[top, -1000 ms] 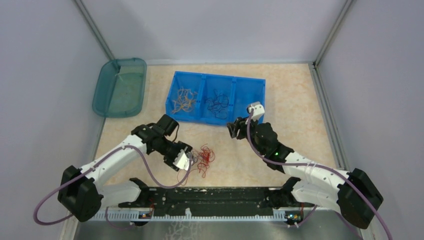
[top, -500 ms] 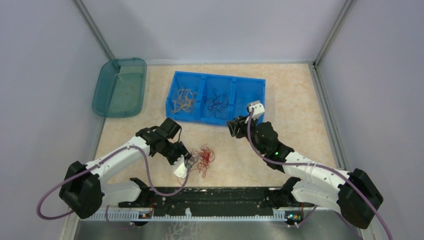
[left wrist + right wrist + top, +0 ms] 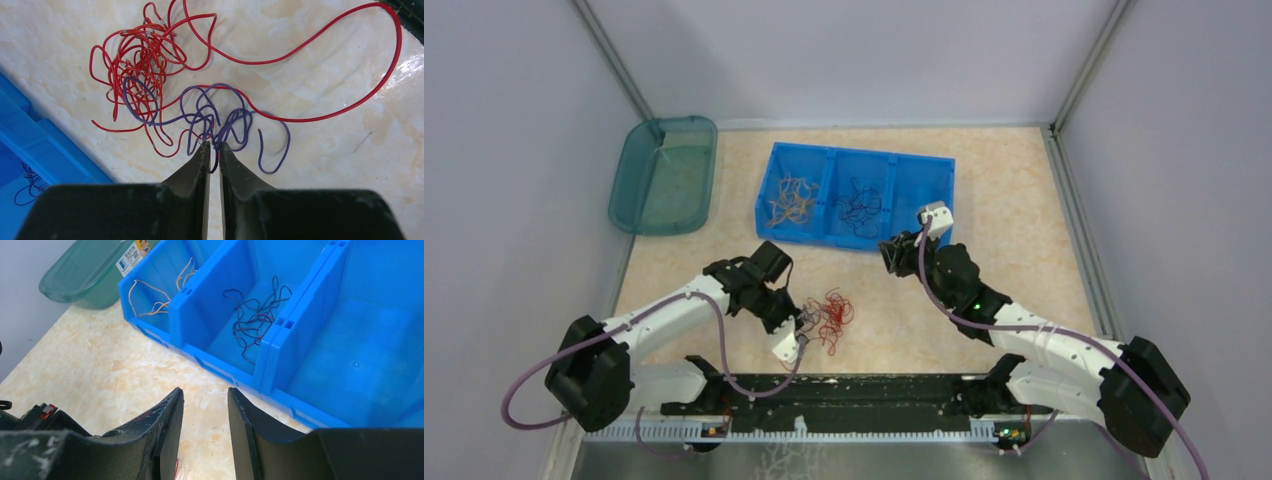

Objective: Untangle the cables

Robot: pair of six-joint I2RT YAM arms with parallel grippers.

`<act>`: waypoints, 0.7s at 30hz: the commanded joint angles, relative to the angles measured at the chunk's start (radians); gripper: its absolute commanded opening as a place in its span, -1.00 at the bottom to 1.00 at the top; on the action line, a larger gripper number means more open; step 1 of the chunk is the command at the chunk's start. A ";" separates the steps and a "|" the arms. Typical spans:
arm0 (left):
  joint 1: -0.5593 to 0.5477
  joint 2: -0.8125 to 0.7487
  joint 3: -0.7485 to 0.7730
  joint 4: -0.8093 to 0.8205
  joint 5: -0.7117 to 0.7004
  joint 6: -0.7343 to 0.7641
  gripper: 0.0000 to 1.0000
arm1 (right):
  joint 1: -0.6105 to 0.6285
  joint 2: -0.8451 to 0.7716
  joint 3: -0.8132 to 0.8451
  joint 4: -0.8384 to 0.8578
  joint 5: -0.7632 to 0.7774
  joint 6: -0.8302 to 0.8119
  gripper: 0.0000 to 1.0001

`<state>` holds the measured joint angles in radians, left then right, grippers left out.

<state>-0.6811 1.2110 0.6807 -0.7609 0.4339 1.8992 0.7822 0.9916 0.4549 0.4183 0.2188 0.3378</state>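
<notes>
Since the left claw (image 3: pixel 215 145) stands a slit apart astride a purple cable (image 3: pixel 259 150) at its tips, red cables (image 3: pixel 145 65) knotted just ahead, pinch only purple and lift slowly while the empty, parted right claw (image 3: pixel 205 392) hangs by the blue bin.

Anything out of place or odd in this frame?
Yes: a thin purple wire lies mixed into the red wire tangle on the beige table, while the other dark wires sit sorted in the blue plastic bin's middle compartment.
</notes>
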 commanded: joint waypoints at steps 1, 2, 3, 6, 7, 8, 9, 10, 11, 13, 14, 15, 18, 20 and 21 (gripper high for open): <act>-0.008 -0.019 0.000 0.024 0.005 0.015 -0.86 | -0.005 0.008 0.051 0.042 -0.003 0.009 -0.23; -0.008 -0.033 0.002 0.031 0.004 -0.001 -0.97 | -0.005 0.006 0.047 0.049 -0.010 0.011 -0.22; -0.008 -0.051 0.007 0.035 0.003 -0.019 -1.00 | -0.005 0.001 0.039 0.065 -0.019 0.012 -0.20; -0.009 -0.096 0.064 -0.008 0.025 -0.099 -1.00 | -0.004 -0.021 0.010 0.149 -0.066 0.005 -0.10; -0.009 -0.108 0.090 -0.057 0.040 -0.135 -1.00 | -0.004 -0.022 0.009 0.169 -0.096 -0.003 -0.06; -0.009 -0.117 0.124 -0.093 0.051 -0.169 -1.00 | -0.004 -0.020 0.010 0.187 -0.131 -0.014 -0.02; -0.009 -0.124 0.169 -0.120 0.067 -0.214 -1.00 | -0.004 -0.016 0.013 0.205 -0.175 -0.021 0.02; -0.009 -0.130 0.204 -0.142 0.086 -0.299 -1.00 | -0.004 -0.009 0.017 0.226 -0.215 -0.024 0.04; -0.009 -0.131 0.249 -0.165 0.107 -0.364 -1.00 | -0.004 -0.003 0.021 0.246 -0.265 -0.026 0.06; -0.009 -0.116 0.339 -0.227 0.154 -0.469 -1.00 | 0.000 0.007 0.028 0.289 -0.351 -0.024 0.08; -0.009 -0.108 0.384 -0.261 0.174 -0.513 -1.00 | 0.004 0.012 0.031 0.309 -0.383 -0.023 0.10; -0.009 -0.099 0.421 -0.285 0.191 -0.553 -1.00 | 0.014 0.019 0.035 0.327 -0.417 -0.027 0.13; -0.009 -0.090 0.511 -0.310 0.239 -0.669 -1.00 | 0.066 0.037 0.068 0.346 -0.466 -0.060 0.21; -0.009 -0.094 0.552 -0.306 0.268 -0.725 -1.00 | 0.107 0.048 0.086 0.358 -0.496 -0.088 0.27; -0.009 -0.095 0.569 -0.300 0.280 -0.753 -1.00 | 0.127 0.053 0.086 0.379 -0.507 -0.094 0.29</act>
<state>-0.6849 1.1133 1.1801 -0.9913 0.5987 1.3308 0.8387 1.0279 0.4686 0.6693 -0.1661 0.3012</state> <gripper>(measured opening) 0.008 0.626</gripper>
